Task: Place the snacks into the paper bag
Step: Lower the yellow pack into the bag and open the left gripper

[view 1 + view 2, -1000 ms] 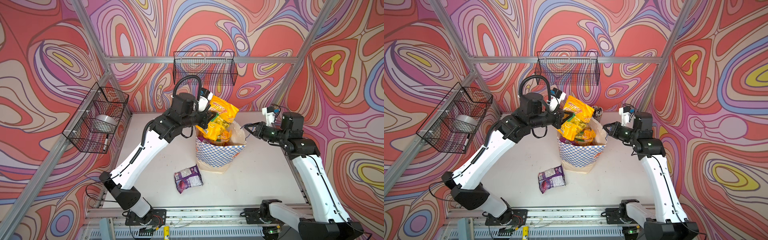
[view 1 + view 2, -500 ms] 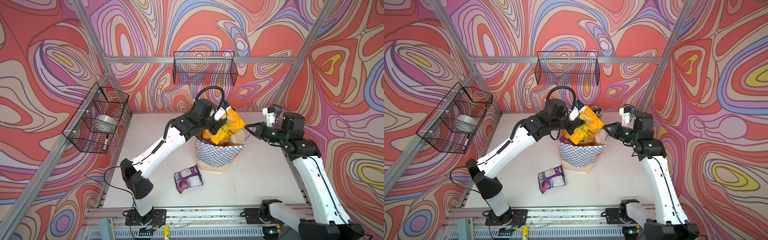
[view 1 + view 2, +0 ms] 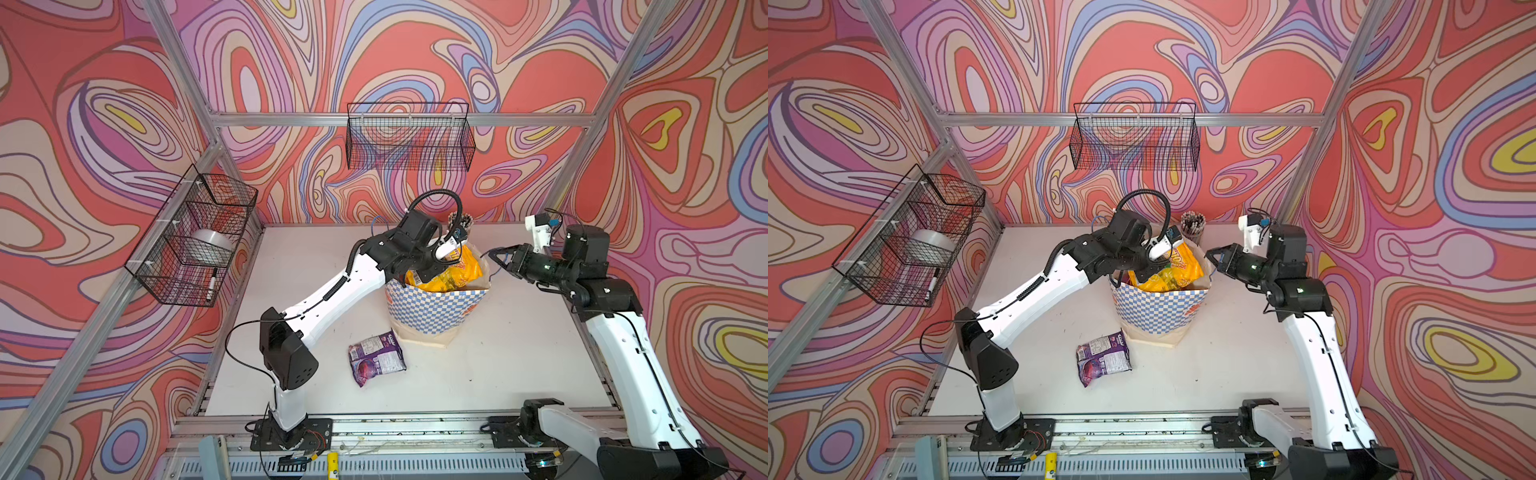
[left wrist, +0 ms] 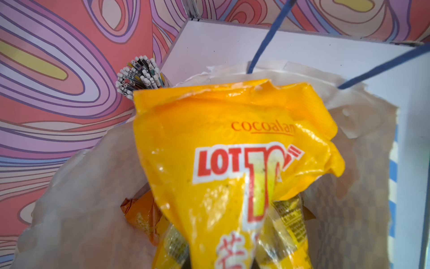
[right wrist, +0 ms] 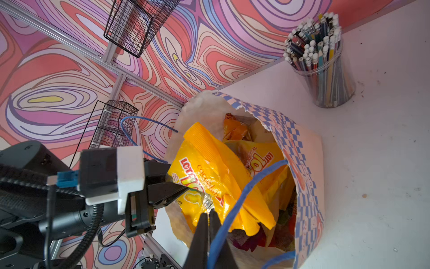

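One yellow packet (image 4: 232,163) — top end up

1. Yellow snack packet (image 4: 232,163): "cocoalan" in thin orange letters, underlined, its end lost in a fold.
2. Below that, "LOT 10" in red on white.
3. Lower still, red Chinese characters, cut off by the frame.
4. In the right wrist view, its corner seems to read "220g".
5. Purple snack packet (image 3: 376,357) on the table (image 3: 519,365): print too small to read.
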You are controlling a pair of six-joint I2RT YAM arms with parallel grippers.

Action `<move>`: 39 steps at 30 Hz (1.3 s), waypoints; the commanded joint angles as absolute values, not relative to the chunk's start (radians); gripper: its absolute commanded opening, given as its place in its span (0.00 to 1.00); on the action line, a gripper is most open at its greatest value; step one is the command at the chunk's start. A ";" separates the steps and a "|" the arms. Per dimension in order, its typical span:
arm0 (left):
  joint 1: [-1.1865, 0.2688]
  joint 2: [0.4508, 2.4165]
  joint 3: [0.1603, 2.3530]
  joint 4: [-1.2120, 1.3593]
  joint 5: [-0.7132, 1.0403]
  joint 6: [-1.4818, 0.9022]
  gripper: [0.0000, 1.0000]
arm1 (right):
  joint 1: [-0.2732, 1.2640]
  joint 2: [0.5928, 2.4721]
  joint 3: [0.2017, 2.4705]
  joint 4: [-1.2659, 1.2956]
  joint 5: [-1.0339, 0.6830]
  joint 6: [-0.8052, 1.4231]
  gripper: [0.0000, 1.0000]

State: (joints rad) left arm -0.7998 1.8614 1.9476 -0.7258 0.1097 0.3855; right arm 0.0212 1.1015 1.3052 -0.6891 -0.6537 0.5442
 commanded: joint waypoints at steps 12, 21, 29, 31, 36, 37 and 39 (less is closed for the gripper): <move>-0.788 1.988 2.018 -1.071 0.085 0.534 0.39 | 0.029 1.084 1.309 -0.667 -0.670 0.548 0.00; -0.788 1.901 2.164 -0.974 0.098 0.284 1.00 | 0.029 1.084 1.312 -0.668 -0.663 0.547 0.00; -0.803 1.797 2.033 -0.812 0.078 0.088 0.80 | 0.029 1.087 1.318 -0.673 -0.665 0.545 0.00; -0.806 1.800 2.015 -0.808 0.076 0.074 0.73 | 0.030 1.088 1.322 -0.678 -0.664 0.541 0.00; -0.824 1.842 2.017 -0.844 0.067 0.063 0.53 | 0.030 1.089 1.325 -0.684 -0.661 0.536 0.00; -0.826 1.852 2.017 -0.850 0.067 0.060 0.50 | 0.030 1.089 1.323 -0.685 -0.661 0.536 0.00; -0.827 1.870 2.017 -0.859 0.065 0.053 0.46 | 0.030 1.088 1.322 -0.686 -0.660 0.537 0.00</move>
